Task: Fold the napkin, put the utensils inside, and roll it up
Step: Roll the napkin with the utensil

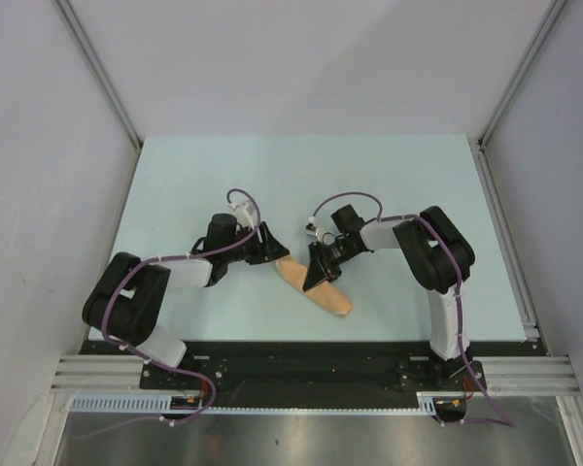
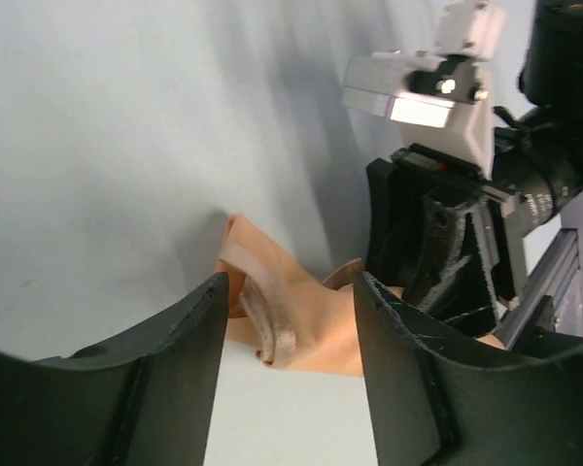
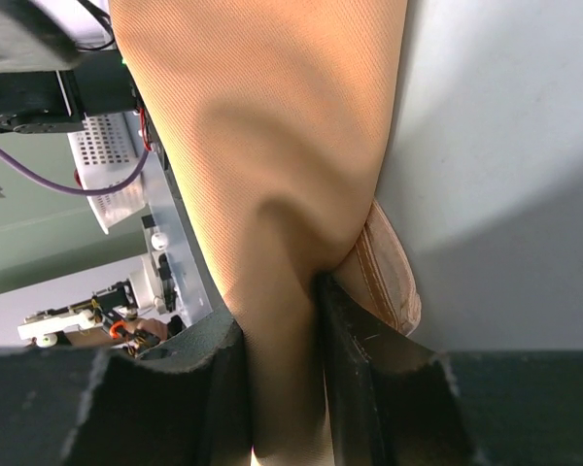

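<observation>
The right claw [image 3: 280, 364] is clamped on the napkin [image 3: 272, 116], its two fingers [image 3: 364, 388] nearly together with a fold of peach cloth pinched in the narrow gap. Seen from above, the napkin [image 1: 335, 301] lies as a slim roll on the pale table [image 1: 223, 175], near the middle and running from 10 o'clock to 4 o'clock. The right claw [image 1: 321, 277] grips it near its middle from the 1 o'clock side.

The left claw [image 2: 291, 301] stands apart, fingers [image 2: 185, 359] spread wide around the roll's 10 o'clock end. Whether they touch the cloth cannot be told. From above, the left claw [image 1: 270, 249] covers that end. The cloth's layered edges show as a coil in the left wrist view, but what lies inside the roll is hidden.
</observation>
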